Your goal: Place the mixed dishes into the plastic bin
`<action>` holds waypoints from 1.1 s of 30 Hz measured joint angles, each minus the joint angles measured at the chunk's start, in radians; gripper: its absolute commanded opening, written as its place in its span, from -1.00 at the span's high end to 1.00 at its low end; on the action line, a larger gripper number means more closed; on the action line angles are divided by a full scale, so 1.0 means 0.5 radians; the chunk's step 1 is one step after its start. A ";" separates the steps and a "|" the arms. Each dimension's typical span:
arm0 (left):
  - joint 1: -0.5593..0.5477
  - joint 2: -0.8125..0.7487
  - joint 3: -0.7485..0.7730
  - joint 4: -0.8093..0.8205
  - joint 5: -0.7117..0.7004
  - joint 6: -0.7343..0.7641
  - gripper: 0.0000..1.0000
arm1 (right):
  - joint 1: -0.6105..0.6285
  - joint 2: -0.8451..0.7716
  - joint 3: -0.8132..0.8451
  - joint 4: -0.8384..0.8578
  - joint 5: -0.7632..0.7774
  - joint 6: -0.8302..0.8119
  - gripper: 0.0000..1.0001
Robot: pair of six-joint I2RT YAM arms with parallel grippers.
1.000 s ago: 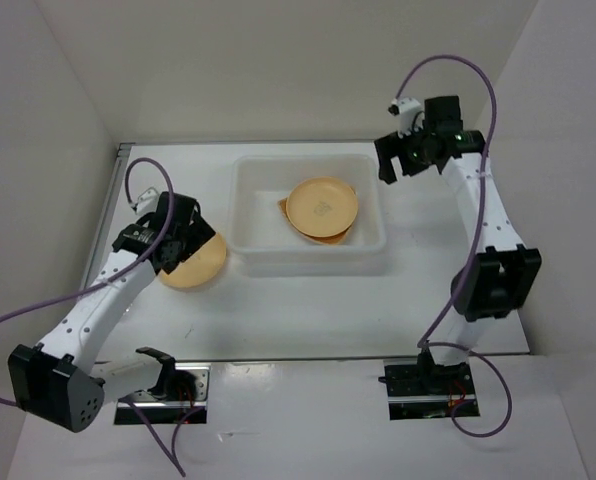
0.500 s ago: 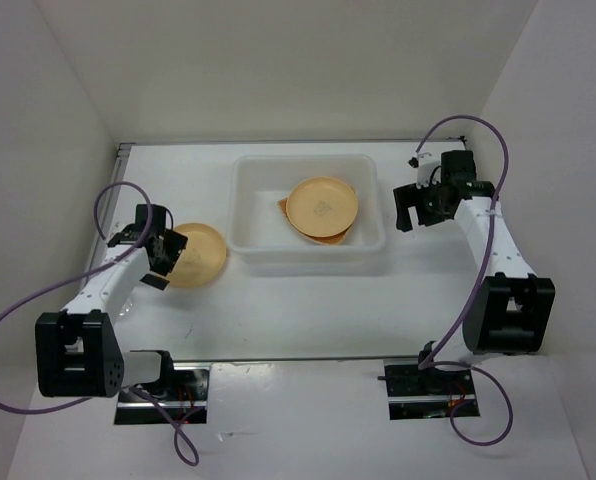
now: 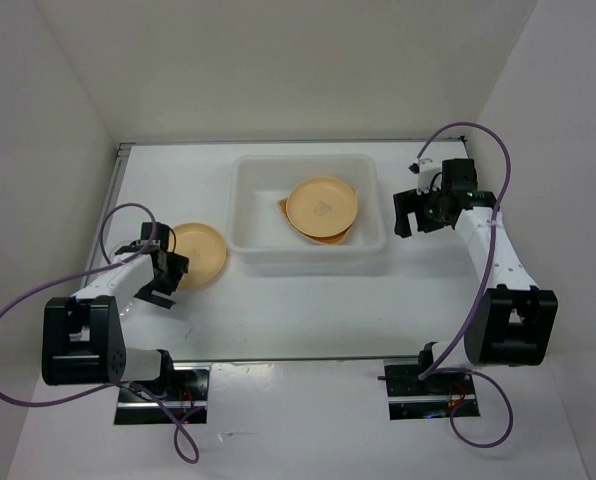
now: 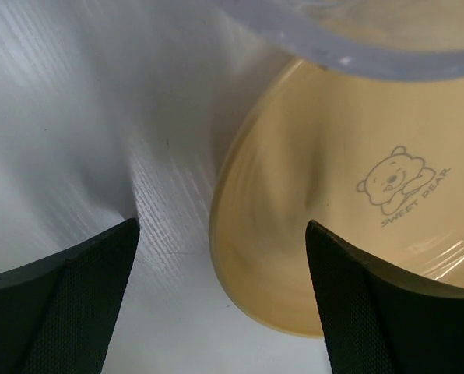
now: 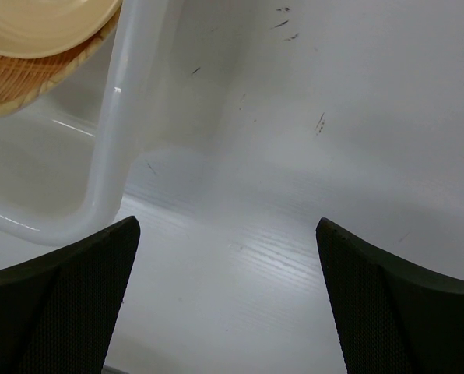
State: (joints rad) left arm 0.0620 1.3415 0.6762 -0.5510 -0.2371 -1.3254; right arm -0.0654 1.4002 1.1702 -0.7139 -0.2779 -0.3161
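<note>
The translucent white plastic bin stands at the table's middle back. Inside it a yellow-orange plate lies on the tan woven tray. A second yellow-orange plate, with a bear mark, lies on the table left of the bin. My left gripper is open and low at that plate's near-left edge. In the left wrist view the plate lies ahead between my open fingers, under a clear dish's rim. My right gripper is open and empty beside the bin's right wall. A clear dish shows at the left, by my left gripper.
The right wrist view shows the bin's wall, the plate inside on the woven tray, and bare table under my right gripper. White walls enclose the table on three sides.
My left gripper has drawn back from over the table plate to its near-left edge; the plate stayed down. My right arm has come forward from the back right to beside the bin.
</note>
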 measured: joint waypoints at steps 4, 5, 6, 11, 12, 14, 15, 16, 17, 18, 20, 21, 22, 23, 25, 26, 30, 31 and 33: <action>0.013 0.024 -0.002 0.031 0.007 0.002 -0.28 | 0.000 0.000 -0.011 0.003 -0.002 0.013 -0.97; 0.018 0.038 0.000 0.042 0.006 0.013 -0.23 | -0.001 0.000 -0.011 0.007 -0.004 0.017 -0.97; 0.021 0.053 0.006 0.042 0.008 0.019 -0.08 | -0.001 0.000 -0.011 0.009 -0.008 0.018 -0.97; 0.053 0.102 0.029 0.111 0.029 0.012 0.79 | -0.001 0.000 -0.011 0.011 -0.019 0.018 -0.97; 0.066 0.105 0.037 0.156 0.035 0.017 0.91 | -0.001 0.000 -0.011 0.011 -0.021 0.018 -0.97; 0.078 0.141 0.071 0.204 0.060 0.022 1.00 | -0.001 0.000 -0.011 0.011 -0.024 0.018 -0.97; 0.079 0.155 0.086 0.219 0.066 0.026 1.00 | -0.001 0.000 -0.011 0.011 -0.024 0.018 -0.97; 0.079 0.163 0.107 0.212 0.066 0.026 1.00 | -0.001 0.000 -0.014 0.014 -0.026 0.018 -0.97; 0.079 0.166 0.133 0.188 0.059 0.027 1.00 | -0.001 0.000 -0.016 0.014 -0.028 0.018 -0.97; 0.074 0.164 0.166 0.153 0.040 0.031 1.00 | -0.001 0.000 -0.024 0.024 -0.029 0.018 -0.97; 0.047 0.159 0.291 0.028 -0.045 0.031 1.00 | -0.001 0.000 -0.041 0.032 -0.029 0.018 -0.97; 0.036 0.156 0.370 -0.032 -0.094 0.030 1.00 | -0.001 0.000 -0.052 0.036 -0.029 0.019 -0.97; 0.023 0.147 0.452 -0.095 -0.153 0.031 1.00 | -0.002 0.000 -0.060 0.036 -0.029 0.018 -0.97; 0.018 0.135 0.525 -0.146 -0.190 0.028 1.00 | -0.005 0.000 -0.066 0.036 -0.030 0.018 -0.97; 0.017 0.080 0.687 -0.208 -0.282 0.027 1.00 | -0.011 0.000 -0.078 0.041 -0.034 0.019 -0.97; 0.016 0.049 0.761 -0.220 -0.320 0.031 1.00 | -0.014 0.000 -0.084 0.045 -0.037 0.019 -0.97; -0.008 -0.008 1.172 -0.244 -0.465 0.128 1.00 | -0.015 0.000 -0.159 0.083 -0.047 0.026 -0.97; -0.023 -0.009 1.269 -0.208 -0.476 0.211 1.00 | -0.015 0.000 -0.179 0.085 -0.051 0.027 -0.97; -0.072 -0.009 1.401 -0.049 -0.419 0.407 1.00 | -0.015 0.000 -0.211 0.085 -0.053 0.027 -0.97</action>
State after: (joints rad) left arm 0.0261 1.3369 1.3766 -0.5755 -0.4465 -1.1221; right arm -0.0731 1.4002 1.0645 -0.6712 -0.3042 -0.3023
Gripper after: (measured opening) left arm 0.020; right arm 0.983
